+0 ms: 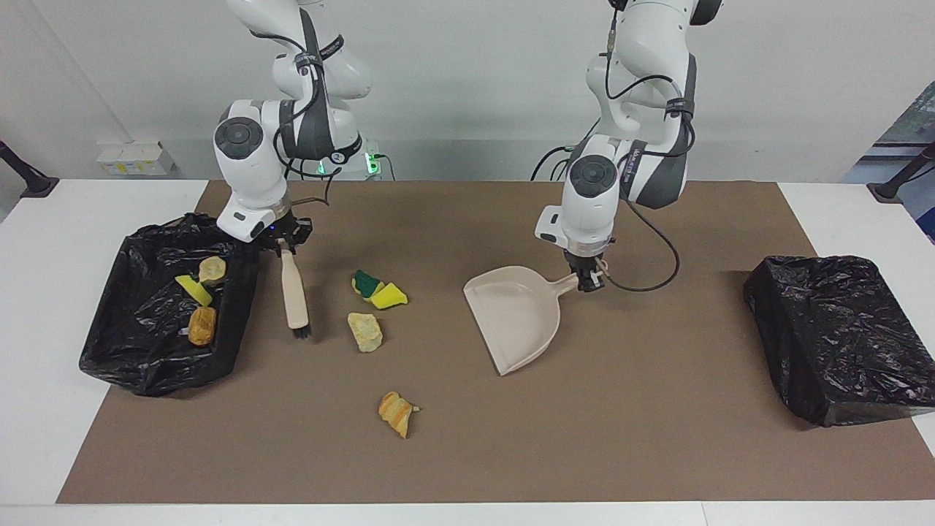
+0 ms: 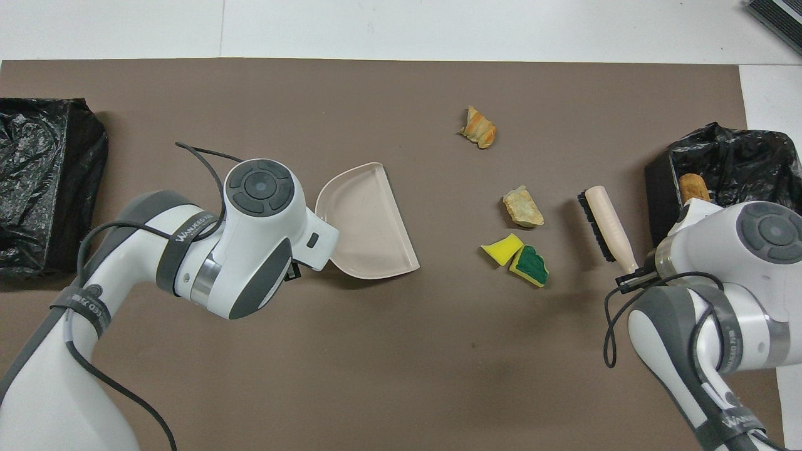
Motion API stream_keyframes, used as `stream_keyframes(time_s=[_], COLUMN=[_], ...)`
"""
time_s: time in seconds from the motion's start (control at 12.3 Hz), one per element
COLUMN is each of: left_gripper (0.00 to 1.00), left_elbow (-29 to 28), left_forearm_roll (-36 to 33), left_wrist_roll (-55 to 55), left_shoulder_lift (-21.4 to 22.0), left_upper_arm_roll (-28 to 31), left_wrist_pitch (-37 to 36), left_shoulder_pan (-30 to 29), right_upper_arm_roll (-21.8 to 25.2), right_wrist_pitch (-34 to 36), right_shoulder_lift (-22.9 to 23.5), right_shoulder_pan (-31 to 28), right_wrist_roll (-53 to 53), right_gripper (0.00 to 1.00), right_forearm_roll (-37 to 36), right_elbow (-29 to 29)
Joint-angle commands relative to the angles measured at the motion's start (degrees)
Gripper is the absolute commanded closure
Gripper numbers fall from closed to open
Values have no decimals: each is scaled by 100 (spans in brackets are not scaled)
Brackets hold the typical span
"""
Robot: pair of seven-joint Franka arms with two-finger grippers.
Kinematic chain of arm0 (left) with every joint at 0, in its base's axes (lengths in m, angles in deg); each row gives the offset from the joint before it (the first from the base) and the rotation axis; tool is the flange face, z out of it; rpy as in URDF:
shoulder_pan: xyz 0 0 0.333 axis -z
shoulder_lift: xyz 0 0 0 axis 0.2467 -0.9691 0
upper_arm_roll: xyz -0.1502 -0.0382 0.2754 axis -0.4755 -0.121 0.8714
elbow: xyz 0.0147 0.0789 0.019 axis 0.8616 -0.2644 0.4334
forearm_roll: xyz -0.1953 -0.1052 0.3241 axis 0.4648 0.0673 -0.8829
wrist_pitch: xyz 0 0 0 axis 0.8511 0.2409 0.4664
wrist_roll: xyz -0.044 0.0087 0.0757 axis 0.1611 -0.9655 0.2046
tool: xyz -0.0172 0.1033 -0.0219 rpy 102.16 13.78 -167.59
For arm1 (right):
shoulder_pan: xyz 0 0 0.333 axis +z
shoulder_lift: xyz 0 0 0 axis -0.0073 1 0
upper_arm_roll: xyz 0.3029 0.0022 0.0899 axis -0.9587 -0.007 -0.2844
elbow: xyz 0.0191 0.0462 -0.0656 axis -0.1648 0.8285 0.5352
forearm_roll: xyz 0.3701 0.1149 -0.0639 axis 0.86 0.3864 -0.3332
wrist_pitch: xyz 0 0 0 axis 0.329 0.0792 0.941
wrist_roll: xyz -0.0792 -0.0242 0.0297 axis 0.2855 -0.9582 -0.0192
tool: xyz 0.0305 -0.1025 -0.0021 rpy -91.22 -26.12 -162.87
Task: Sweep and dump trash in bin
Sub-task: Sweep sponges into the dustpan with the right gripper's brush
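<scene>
We saw the right gripper (image 1: 283,241) clenched on the brush (image 1: 295,294) beside the bin (image 1: 139,365); the left gripper (image 1: 586,279) grasped the dustpan (image 1: 515,318). Four trash (image 1: 364,332) scraps lay between them.

Bright, even light from above lit both views; soft shadows fell under the arms, faint glare on black plastic, everything sharp.
</scene>
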Motion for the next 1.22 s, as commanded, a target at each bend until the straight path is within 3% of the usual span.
stream_keyframes(time_s=[0.0, 0.49, 0.73, 1.14], left_gripper=[100, 100, 100, 100], left_elbow=[-58, -75, -171, -330], left_forearm_roll=[-75, -30, -39, -39], left_wrist_roll=[-12, 14, 23, 23], left_shoulder_lift=[153, 30, 73, 135], left_upper_arm_roll=[51, 33, 33, 42], left_wrist_pitch=[-68, 222, 231, 222], left_shoulder_pan=[250, 549, 593, 531], right_upper_arm_roll=[-72, -81, -90, -99], right_wrist_pitch=[-450, -574, -821, -663], right_shoulder_lift=[105, 562, 1028, 1099], right_shoulder_pan=[127, 1269, 1559, 2246], right_wrist_roll=[581, 2584, 2780, 2991], right_gripper=[100, 100, 100, 100], right_forearm_roll=[-48, 49, 67, 1067], right_elbow=[414, 371, 56, -244])
